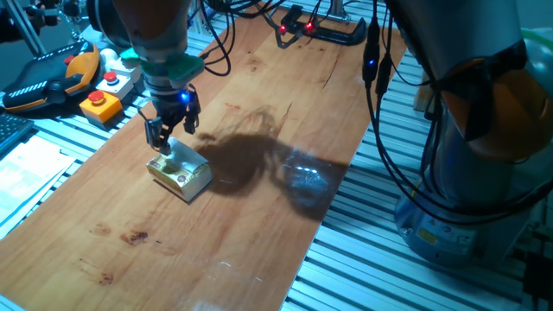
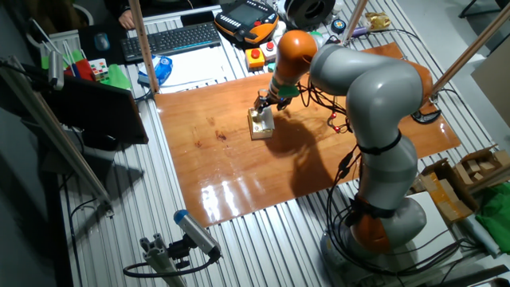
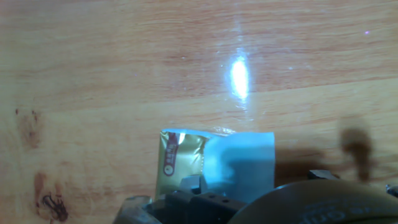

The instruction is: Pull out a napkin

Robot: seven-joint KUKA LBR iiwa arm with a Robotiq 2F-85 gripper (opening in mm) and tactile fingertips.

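Observation:
A small yellow-gold box [image 1: 183, 178] lies on the wooden table [image 1: 259, 216], left of middle. A thin white napkin [image 1: 178, 154] lies flat over part of its top. My gripper [image 1: 162, 141] hangs right above the box's far end, jaws wide open, not pinching the napkin. In the hand view the pale napkin [image 3: 242, 158] covers the right part of the gold box's top, and its near end runs under my gripper [image 3: 199, 186]. In the other fixed view the gripper [image 2: 264, 106] sits just over the box [image 2: 260, 126].
A yellow button box with a red button [image 1: 102, 102] and an orange-black pendant [image 1: 43, 82] lie off the table's left edge. A black device with red lights [image 1: 320, 30] sits at the far end. Cables hang near the arm's base [image 1: 467, 173]. A keyboard [image 2: 171, 38] lies beyond the table.

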